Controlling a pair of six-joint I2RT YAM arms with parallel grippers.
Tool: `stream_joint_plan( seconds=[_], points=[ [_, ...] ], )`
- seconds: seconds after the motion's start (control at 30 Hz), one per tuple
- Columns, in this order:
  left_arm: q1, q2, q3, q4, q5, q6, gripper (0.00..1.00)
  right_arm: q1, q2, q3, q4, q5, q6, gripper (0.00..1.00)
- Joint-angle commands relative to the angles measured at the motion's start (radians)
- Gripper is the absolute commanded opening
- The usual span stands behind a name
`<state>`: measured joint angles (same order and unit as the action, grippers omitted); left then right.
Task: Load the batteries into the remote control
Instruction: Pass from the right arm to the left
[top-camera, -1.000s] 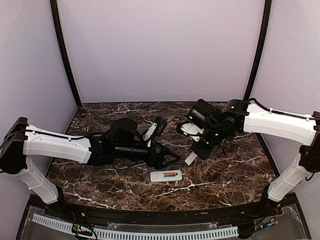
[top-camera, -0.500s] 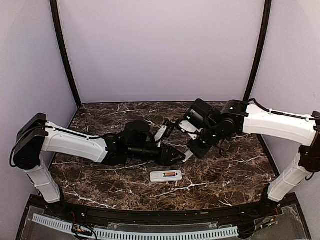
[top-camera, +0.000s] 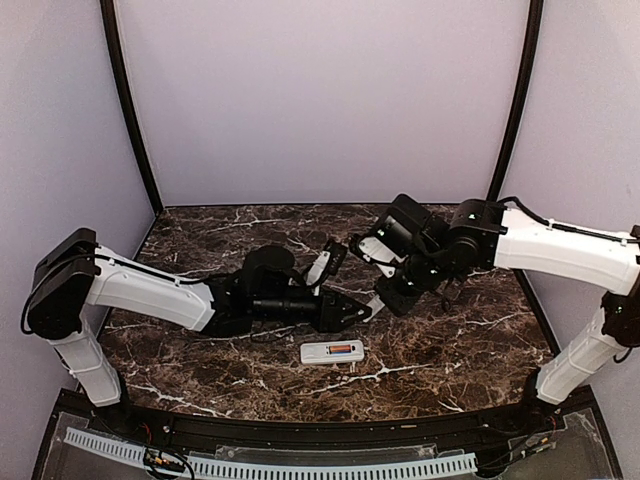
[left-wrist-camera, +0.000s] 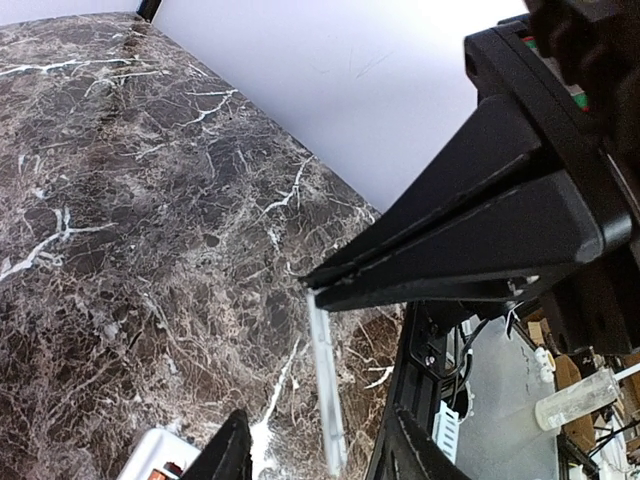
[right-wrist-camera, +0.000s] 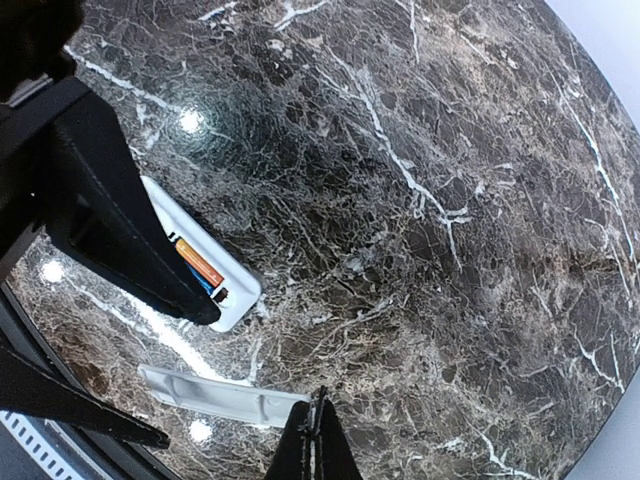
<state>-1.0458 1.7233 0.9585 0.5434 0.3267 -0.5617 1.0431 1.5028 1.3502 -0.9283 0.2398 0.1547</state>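
Observation:
The white remote control (top-camera: 331, 352) lies bay-up near the table's front. The batteries (top-camera: 343, 350) sit in its bay, orange-red with blue; the right wrist view shows them (right-wrist-camera: 197, 263) in the remote (right-wrist-camera: 229, 291). My right gripper (right-wrist-camera: 314, 428) is shut on one end of the flat white cover piece (right-wrist-camera: 215, 393) and holds it above the table (top-camera: 250, 375). In the left wrist view my left gripper (left-wrist-camera: 320, 420) is open, its fingers on either side of the cover (left-wrist-camera: 328, 390), seen edge-on and not touched. The two grippers meet just behind the remote, the left (top-camera: 353, 309) beside the right (top-camera: 383, 302).
The left gripper's black fingers (right-wrist-camera: 120, 220) cover part of the remote in the right wrist view. A black rail (top-camera: 320, 425) runs along the table's front edge. White walls (top-camera: 320, 100) close in the back and sides.
My left arm has reached right, bringing its open fingers around the cover. The right gripper has shifted the cover slightly left and back. The remote has not moved.

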Motion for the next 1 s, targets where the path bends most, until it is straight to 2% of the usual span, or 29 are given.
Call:
stream_joint_plan(
  seconds=[0.0,0.13,0.3,0.57,0.97],
  points=[
    [-0.003,-0.067,-0.072,0.161,-0.033,0.011,0.47,0.021,-0.046,-0.014,0.031,0.008,0.006,0.0],
    [-0.003,-0.092,-0.116,0.233,-0.062,0.008,0.54,0.014,-0.056,-0.022,0.029,0.009,0.026,0.0],
    [-0.003,-0.079,-0.109,0.229,-0.041,-0.011,0.58,0.011,-0.062,-0.018,0.042,-0.002,0.034,0.0],
    [-0.004,-0.042,-0.083,0.239,-0.011,-0.045,0.51,0.011,-0.075,-0.002,0.05,-0.018,0.051,0.0],
    [-0.003,-0.055,-0.092,0.257,-0.057,-0.01,0.5,-0.002,-0.141,-0.022,0.099,-0.062,0.09,0.0]
  ],
)
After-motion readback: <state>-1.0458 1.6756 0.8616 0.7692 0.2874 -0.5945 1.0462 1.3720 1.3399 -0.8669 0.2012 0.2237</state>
